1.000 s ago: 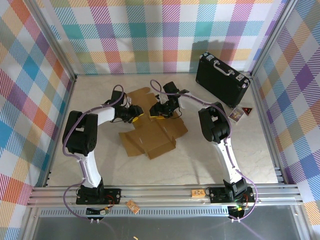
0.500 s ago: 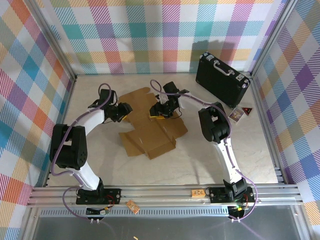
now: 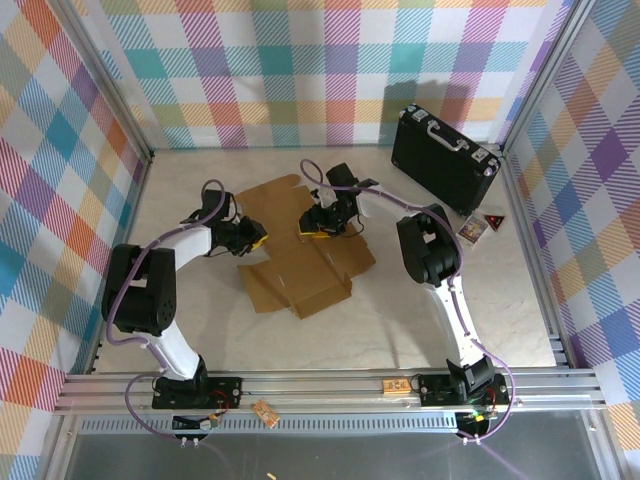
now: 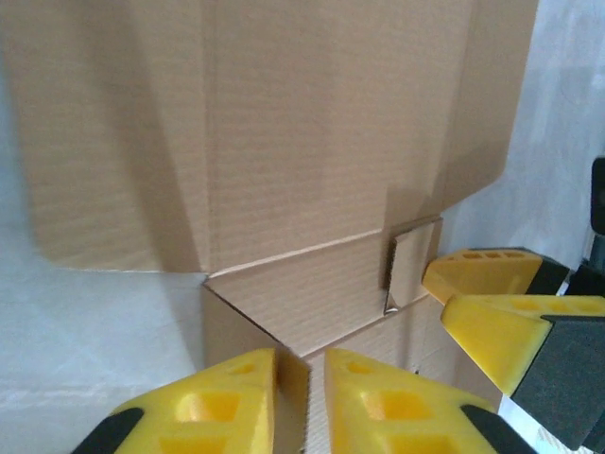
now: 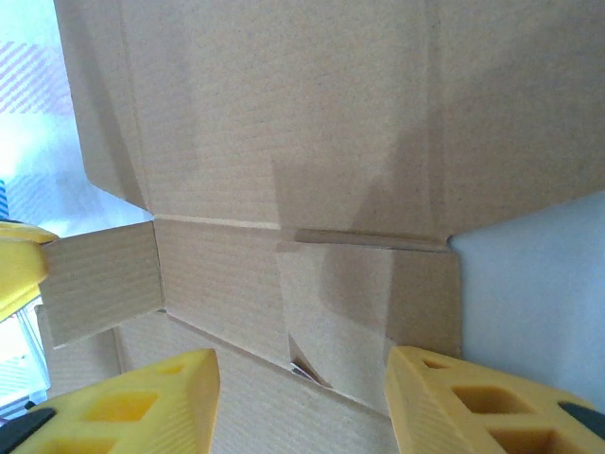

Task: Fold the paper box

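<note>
Centrally on the table, between the two arms, lies the paper box, mostly flat, with one short wall raised at its left side. The left gripper is closed to a narrow slit with that wall's edge caught in it; the right gripper hangs about half open over the far panel. The likely risks are three. A pull by the left gripper could drag the whole light sheet across the table, since nothing pins it. The small tab beside the raised wall could buckle or slip outside the fold if the wall is turned before the tab is tucked. The two sets of yellow fingers stand just beside each other, so a small inward move could bring them into contact. How deep the cardboard sits in the left slit is cut off by the bottom of the left wrist view, and from above the arms cover the box's far panels near the black case
</note>
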Robot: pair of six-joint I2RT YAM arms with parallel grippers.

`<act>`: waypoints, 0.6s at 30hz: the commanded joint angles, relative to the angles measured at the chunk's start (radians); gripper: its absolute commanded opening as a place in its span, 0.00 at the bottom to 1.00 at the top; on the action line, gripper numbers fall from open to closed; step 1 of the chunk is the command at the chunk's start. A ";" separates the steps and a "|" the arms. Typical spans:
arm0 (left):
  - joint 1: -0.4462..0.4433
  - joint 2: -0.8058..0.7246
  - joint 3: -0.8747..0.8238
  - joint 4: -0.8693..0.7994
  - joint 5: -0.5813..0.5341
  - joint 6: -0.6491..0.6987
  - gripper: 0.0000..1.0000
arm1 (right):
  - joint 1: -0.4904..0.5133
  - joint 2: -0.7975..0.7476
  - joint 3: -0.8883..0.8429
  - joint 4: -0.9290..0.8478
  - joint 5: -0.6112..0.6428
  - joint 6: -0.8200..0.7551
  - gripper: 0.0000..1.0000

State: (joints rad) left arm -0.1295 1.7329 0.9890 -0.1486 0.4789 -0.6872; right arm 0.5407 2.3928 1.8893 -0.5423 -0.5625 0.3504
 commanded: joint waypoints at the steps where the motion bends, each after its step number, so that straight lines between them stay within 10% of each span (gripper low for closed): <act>1: -0.014 0.048 0.000 0.064 0.073 -0.021 0.16 | 0.010 0.071 -0.022 -0.067 0.064 -0.019 0.52; 13: -0.049 0.195 0.021 0.110 0.083 -0.026 0.17 | 0.011 0.072 -0.022 -0.067 0.065 -0.019 0.51; 18: -0.050 0.223 0.002 0.113 0.072 -0.013 0.33 | 0.012 0.071 -0.021 -0.069 0.065 -0.019 0.52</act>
State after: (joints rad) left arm -0.1738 1.9087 1.0180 0.0097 0.5770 -0.7147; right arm 0.5419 2.3928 1.8893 -0.5419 -0.5617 0.3504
